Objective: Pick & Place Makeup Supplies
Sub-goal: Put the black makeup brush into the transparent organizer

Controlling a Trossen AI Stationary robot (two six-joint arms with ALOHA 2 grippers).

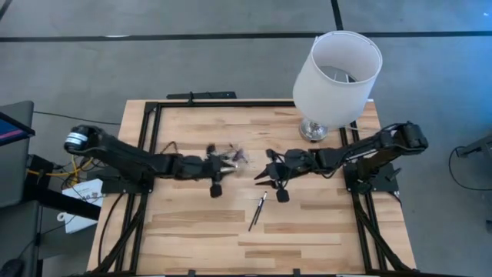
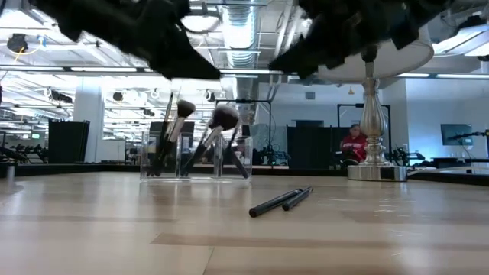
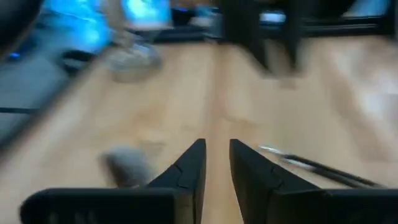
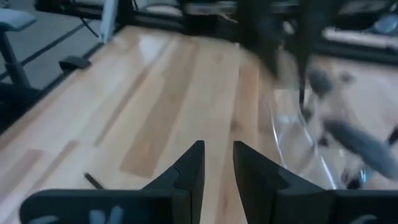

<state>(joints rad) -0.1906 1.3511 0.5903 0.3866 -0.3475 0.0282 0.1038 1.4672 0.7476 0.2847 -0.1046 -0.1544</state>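
Two thin dark makeup brushes (image 1: 258,211) lie flat and close together on the bare wood of the table (image 1: 192,238), nearer the front edge than the clear organizer (image 2: 195,159) and a little toward the lamp's side of it; in the low view they rest almost touching, well in front of the organizer. The rest of the brushes (image 2: 219,122) stand tilted inside that clear organizer, bristle heads up, two fluffy heads leaning out above its rim. The left gripper (image 1: 227,160) hangs just over the organizer, its fingers (image 3: 186,174) a narrow gap apart with nothing between them. The right gripper (image 1: 265,172) hovers beside the organizer on the lamp's side, above the table and apart from the two loose brushes; its fingers (image 4: 189,171) also stand narrowly apart and empty, with the organizer's clear wall showing just ahead of them. A white-shaded lamp (image 1: 337,73) on a silver base stands at the far edge of the table, well apart from the organizer. Beyond the table, a seated person (image 2: 353,143) shows in the room near the lamp's stem.
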